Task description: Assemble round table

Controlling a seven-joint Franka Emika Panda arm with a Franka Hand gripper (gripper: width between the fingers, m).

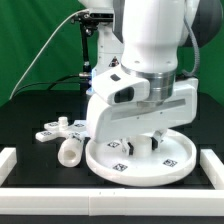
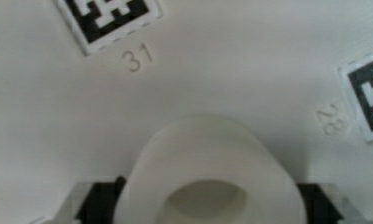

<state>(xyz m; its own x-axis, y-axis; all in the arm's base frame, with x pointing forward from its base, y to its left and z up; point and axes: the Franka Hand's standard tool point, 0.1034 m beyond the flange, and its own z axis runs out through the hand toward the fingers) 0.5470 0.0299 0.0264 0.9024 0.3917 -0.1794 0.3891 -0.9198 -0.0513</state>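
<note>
The large round rimmed disc [image 1: 140,172] lies flat at the front centre, tags up. My gripper [image 1: 138,145] is low over its middle. In the wrist view the gripper [image 2: 204,200] is shut on the short white cylindrical leg [image 2: 201,160], seen end-on with a hollow end, dark pads [image 2: 105,202] on both sides. Behind it the disc's face [image 2: 218,80] shows tags 31 and 28. The small cross-shaped base [image 1: 55,128] lies on the black table to the exterior view's left of the disc. A short white tube-like piece [image 1: 70,152] lies in front of it; I cannot tell whether it belongs to the base.
White border rails run along the exterior view's left [image 1: 8,160], right [image 1: 212,165] and front [image 1: 100,196] of the black table. A dark stand with cables [image 1: 95,50] is at the back, before a green backdrop.
</note>
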